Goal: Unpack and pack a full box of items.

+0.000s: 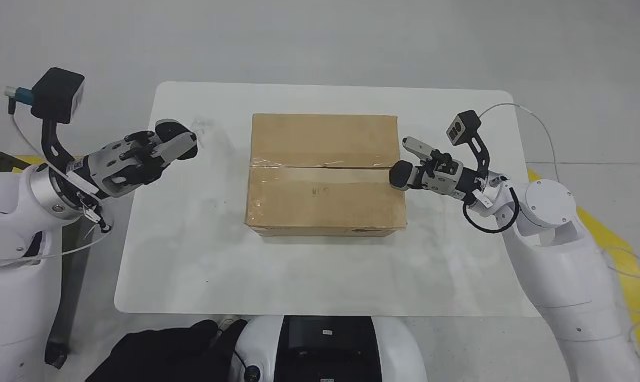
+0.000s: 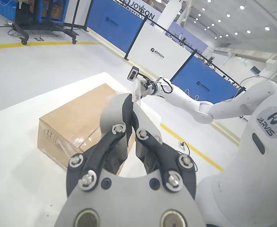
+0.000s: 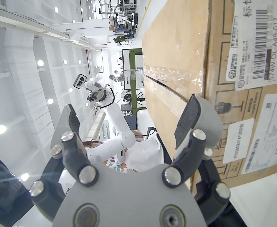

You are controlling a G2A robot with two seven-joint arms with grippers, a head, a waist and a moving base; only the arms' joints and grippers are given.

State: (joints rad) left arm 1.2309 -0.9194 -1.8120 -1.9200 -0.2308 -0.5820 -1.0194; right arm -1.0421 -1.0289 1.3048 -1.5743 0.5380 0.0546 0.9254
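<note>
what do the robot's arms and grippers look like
Left arm and right arm: white rounded shells, thin cables, dark wrist cameras. Left gripper and right gripper: grey plates, black links, silver bolts, black ribbed pads.

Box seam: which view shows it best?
Right wrist view: the seam lies close up, glossy tape around it. The top view shows its whole length, with little tape detail; the left wrist view shows one taped end.

White rounded-corner table (image 1: 180,267) stood on pale grey floor (image 1: 300,32); blue and white partition panels (image 2: 114,29) and a black wheeled stand (image 2: 23,15) were beyond it.
</note>
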